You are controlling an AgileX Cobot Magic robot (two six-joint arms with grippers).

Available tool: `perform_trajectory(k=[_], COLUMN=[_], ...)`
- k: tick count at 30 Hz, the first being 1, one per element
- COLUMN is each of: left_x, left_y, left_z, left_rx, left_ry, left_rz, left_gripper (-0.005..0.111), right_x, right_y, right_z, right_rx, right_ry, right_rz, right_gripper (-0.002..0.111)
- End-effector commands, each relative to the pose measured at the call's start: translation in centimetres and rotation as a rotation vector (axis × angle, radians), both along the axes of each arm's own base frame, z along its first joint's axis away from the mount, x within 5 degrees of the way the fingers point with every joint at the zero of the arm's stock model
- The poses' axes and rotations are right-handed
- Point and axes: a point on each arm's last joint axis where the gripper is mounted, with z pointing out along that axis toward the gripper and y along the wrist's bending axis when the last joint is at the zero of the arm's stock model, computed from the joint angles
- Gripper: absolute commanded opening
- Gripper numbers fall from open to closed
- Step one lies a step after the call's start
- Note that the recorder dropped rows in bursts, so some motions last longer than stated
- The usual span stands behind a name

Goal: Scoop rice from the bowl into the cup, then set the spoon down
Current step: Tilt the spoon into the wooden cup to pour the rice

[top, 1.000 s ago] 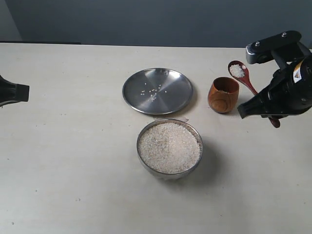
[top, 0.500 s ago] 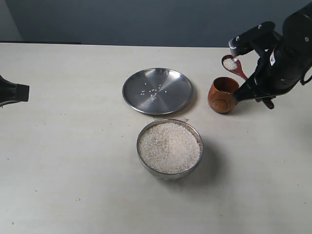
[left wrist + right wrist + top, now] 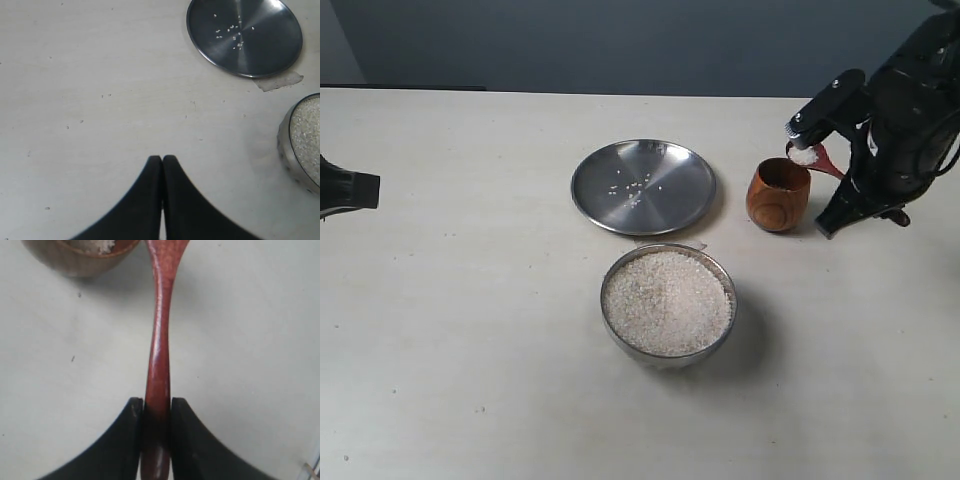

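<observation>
The steel bowl [image 3: 667, 302] stands front centre, heaped with white rice [image 3: 666, 300]; its rim [image 3: 290, 150] shows in the left wrist view. The small wooden cup [image 3: 778, 194] sits to its right, with some rice inside [image 3: 95, 245]. My right gripper [image 3: 157, 402] is shut on the handle of the reddish wooden spoon [image 3: 159, 340]. The spoon's round end [image 3: 805, 154] holds rice and hangs just over the cup's far rim. In the exterior view the gripper's fingertips are hidden behind the right arm. My left gripper [image 3: 162, 159] is shut and holds nothing, far left above bare table.
A flat steel plate [image 3: 643, 186] with a few stray grains lies behind the bowl and is also in the left wrist view [image 3: 244, 36]. A bit of clear tape [image 3: 278, 81] sticks to the table between plate and bowl. The right arm [image 3: 895, 130] looms right of the cup.
The right arm swung down a little, bringing the loaded spoon from behind the cup to just over its rim. The left gripper did not move.
</observation>
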Motion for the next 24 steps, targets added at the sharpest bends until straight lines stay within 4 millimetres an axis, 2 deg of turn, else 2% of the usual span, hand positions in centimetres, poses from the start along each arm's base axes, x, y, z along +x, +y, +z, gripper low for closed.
perform_trajectory(k=[1,7,17,24], left_x=[0.1,0.1,0.1,0.1], left_y=[-0.1,-0.1,-0.1,-0.1], left_z=[0.2,0.2,0.2,0.2], left_rx=[-0.003,-0.003,-0.003,-0.003], left_ry=[-0.011,-0.011,-0.011,-0.011], left_rz=[0.0,0.0,0.0,0.0], left_gripper=[0.0,0.0,0.0,0.0], right_x=[0.0,0.0,-0.1,-0.4], right_y=[1.2,0.8,0.3,1.4], right_z=[-0.4,-0.3,-0.1,0.0], right_rx=[-0.102,-0.23,-0.279,-0.301], right_ry=[0.016,0.011,0.027,0.015], right_rz=[0.084,0.075,0.063,0.108], right_gripper=[-0.001,-0.001,-0.001,-0.001])
